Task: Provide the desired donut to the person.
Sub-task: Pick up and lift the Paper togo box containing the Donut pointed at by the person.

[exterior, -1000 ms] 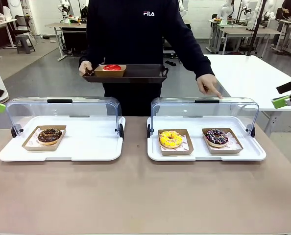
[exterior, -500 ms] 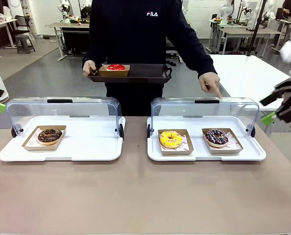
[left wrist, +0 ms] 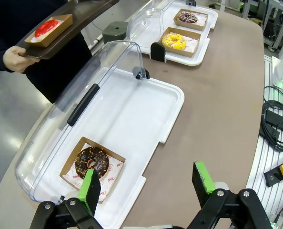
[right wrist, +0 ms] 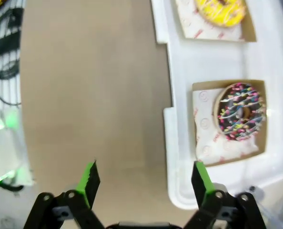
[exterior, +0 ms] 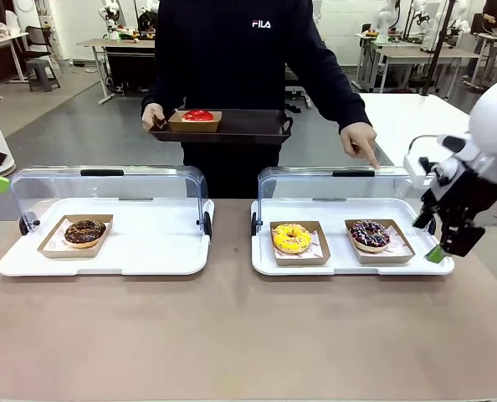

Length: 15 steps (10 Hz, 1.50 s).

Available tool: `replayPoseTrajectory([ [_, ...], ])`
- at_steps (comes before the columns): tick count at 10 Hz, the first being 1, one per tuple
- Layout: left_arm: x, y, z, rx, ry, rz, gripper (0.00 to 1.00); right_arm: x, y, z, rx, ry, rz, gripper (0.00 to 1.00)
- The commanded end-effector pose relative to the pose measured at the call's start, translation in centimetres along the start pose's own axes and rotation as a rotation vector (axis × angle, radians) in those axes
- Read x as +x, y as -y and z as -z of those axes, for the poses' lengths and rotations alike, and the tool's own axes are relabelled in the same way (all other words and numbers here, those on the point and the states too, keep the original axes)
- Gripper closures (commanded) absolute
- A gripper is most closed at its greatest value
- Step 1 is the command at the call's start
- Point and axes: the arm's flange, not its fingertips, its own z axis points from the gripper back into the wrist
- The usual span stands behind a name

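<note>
Right pincer near the sprinkled donut
Spread (the nearer arm), it hung with the donut just beside its tips, leftward.

Beyond my brown table the floor is grey and glossy, throwing back pale light. A white table stands off to my right. Farther back are work benches, with a desk and a grey stool to my left. Black cables lie coiled beside my table.
</note>
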Motion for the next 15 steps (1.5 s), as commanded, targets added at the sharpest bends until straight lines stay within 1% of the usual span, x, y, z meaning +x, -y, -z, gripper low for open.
replayPoseTrajectory([
  [1, -0.1, 0.0, -0.1, -0.001, 0.009, -0.004, 0.0, 0.0, 2.7, 3.7, -0.008, -0.083, -0.138, 0.0],
  [3, -0.1, 0.0, -0.1, -0.001, 0.009, -0.004, 0.0, -0.9, 5.3, 6.8, -0.025, -0.086, -0.139, 0.0],
  [4, -0.1, 0.0, -0.1, -0.001, 0.009, -0.004, 0.0, -1.1, 5.9, 7.5, -0.041, -0.121, -0.163, 0.0],
  [5, -0.1, 0.0, -0.1, -0.001, 0.009, -0.004, 0.0, -1.2, 6.1, 7.6, -0.035, -0.135, -0.168, 0.0],
  [6, -0.1, 0.0, -0.1, -0.001, 0.009, -0.004, 0.0, -1.3, 6.3, 7.7, -0.069, -0.143, -0.167, 0.0],
  [8, -0.1, 0.0, -0.1, -0.001, 0.009, -0.004, 0.0, -1.5, 6.9, 8.4, -0.056, -0.122, -0.166, 0.0],
  [10, -0.1, 0.0, -0.1, -0.001, 0.009, -0.004, 0.0, -1.7, 7.8, 8.4, -0.08, -0.111, -0.163, 0.0],
  [11, -0.1, 0.0, -0.1, -0.001, 0.009, -0.004, 0.0, -1.6, 8.0, 8.6, -0.075, -0.13, -0.155, 0.0],
  [13, -0.1, 0.0, -0.1, -0.001, 0.009, -0.004, 0.0, -1.7, 8.1, 8.6, -0.111, -0.12, -0.178, 0.0],
  [14, -0.1, 0.0, -0.1, -0.001, 0.009, -0.004, 0.0, -1.8, 8.2, 8.8, -0.11, -0.121, -0.171, 0.58],
  [15, -0.1, 0.0, -0.1, -0.001, 0.009, -0.004, 0.0, -2.0, 8.3, 8.9, -0.121, -0.131, -0.173, 0.59],
])
